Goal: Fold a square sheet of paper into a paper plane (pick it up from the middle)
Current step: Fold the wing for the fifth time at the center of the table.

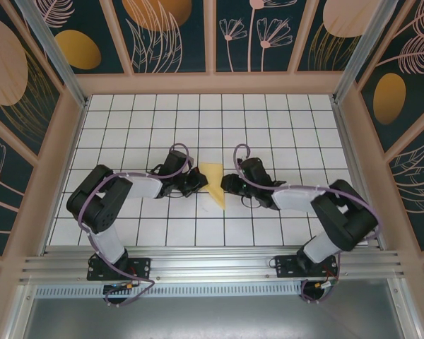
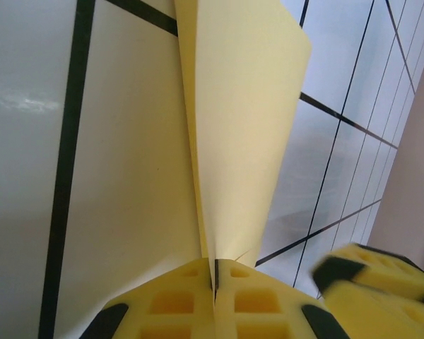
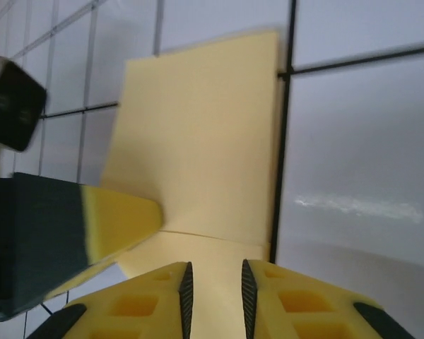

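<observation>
Two black arms stand on the white grid table [image 1: 268,120], each with one gripper, and there is one piece of yellow paper between them. The left arm [image 1: 106,201] bends in from the left, and the left gripper [image 1: 196,181] sits at the left edge of the paper plane [image 1: 213,183]. Seen from the left wrist, that gripper [image 2: 214,272] has its two yellow pads [image 2: 177,304] pressed flat together on the folded paper [image 2: 240,127], which rises out of the pinch as two layers meeting along a crease. The plane lies near the middle of the table, wide at its far end and narrowing to a point toward the arm bases. Just to its right is the right gripper [image 1: 227,185], carried by the right arm [image 1: 339,212], which reaches in from the right. From the right wrist, this gripper [image 3: 214,272] has its two jaws a narrow slot apart, with the yellow paper [image 3: 198,141] showing in the slot and running on beyond the tips; the pads do not clamp it. At the left of that view, one yellow-tipped finger [image 3: 120,219] of the left gripper rests against the paper's edge.
</observation>
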Motion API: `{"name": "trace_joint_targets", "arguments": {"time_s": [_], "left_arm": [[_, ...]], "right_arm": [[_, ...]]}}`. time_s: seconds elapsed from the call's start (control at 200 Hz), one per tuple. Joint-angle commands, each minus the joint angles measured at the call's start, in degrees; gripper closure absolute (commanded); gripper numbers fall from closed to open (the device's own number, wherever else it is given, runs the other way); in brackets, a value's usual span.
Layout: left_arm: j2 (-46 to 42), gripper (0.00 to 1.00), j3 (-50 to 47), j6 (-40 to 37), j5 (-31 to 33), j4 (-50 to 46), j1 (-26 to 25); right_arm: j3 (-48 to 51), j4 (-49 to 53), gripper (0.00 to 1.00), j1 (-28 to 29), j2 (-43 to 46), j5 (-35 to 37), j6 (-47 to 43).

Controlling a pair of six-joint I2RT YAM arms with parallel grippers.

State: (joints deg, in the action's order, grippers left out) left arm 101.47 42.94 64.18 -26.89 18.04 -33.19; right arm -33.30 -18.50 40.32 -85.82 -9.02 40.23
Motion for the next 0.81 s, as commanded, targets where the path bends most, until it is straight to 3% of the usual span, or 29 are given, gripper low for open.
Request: {"name": "trace_joint_targets", "arguments": {"time_s": [0.0,0.17,0.305,0.47,0.801], "left_arm": [[-1.8,0.97,-0.3,2.1,1.5,1.5,-0.5],[-1.4,0.97,0.1,1.9,1.4,1.2,-0.6],[-1.1,0.96,0.4,1.8,1.3,1.0,-0.7],[-1.0,0.96,0.8,1.3,1.3,0.2,-0.8],[-0.6,0.95,1.5,0.8,1.1,-0.7,-0.8]], "right_arm": [[4.4,-1.0,0.65,5.0,6.0,14.2,-5.8],[6.5,-5.3,0.59,11.6,4.3,18.5,-17.0],[1.9,-3.4,0.6,18.5,-1.9,28.6,-24.5],[-1.2,-4.5,0.63,22.3,-7.5,36.3,-30.3],[-4.2,-6.0,0.73,25.7,-14.3,41.5,-35.8]]}}
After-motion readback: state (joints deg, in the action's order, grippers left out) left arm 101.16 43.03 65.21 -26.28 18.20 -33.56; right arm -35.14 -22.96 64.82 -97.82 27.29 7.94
